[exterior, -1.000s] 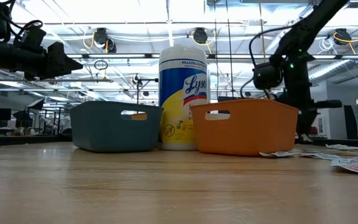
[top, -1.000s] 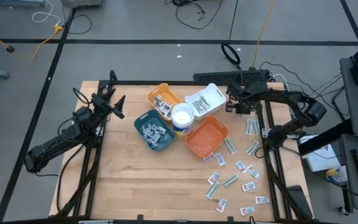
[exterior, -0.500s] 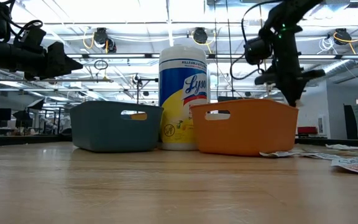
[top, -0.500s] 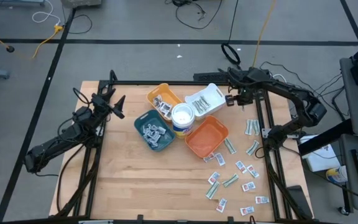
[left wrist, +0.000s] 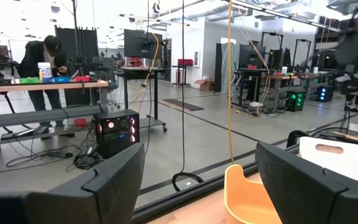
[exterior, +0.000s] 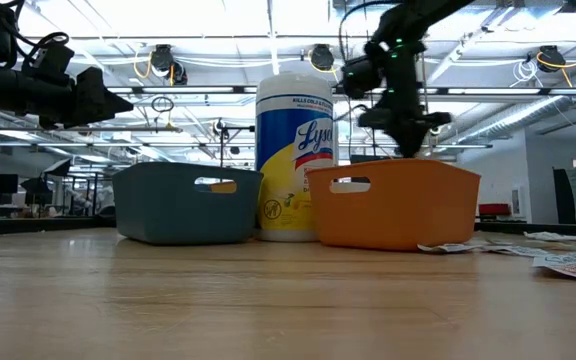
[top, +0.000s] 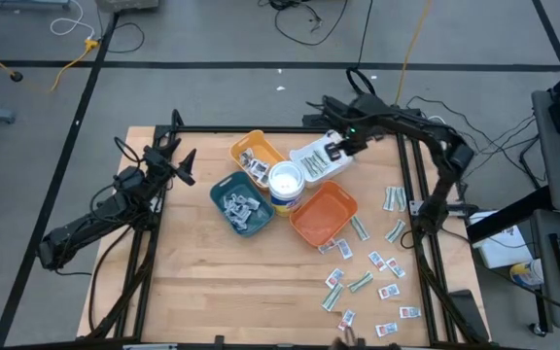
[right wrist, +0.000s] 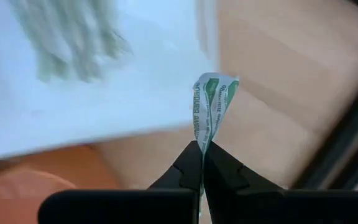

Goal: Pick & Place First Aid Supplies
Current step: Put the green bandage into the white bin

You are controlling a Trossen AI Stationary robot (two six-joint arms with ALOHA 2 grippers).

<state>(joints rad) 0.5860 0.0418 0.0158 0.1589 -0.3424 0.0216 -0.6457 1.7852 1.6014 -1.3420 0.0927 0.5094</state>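
Now the right gripper (top: 332,150), pinching a green-white strip (right wrist: 209,111), has swung from the worktop's (top: 192,282) edge to over the white tray (top: 314,157).

Even bright light from above, shadows on table (top: 212,282) soft and short. Low view: ceiling lamps (exterior: 163,60) glare, tabletop foreground blurred. Right wrist view: white tray (right wrist: 92,93) motion-blurred, green-white strip (right wrist: 210,106) sharper.
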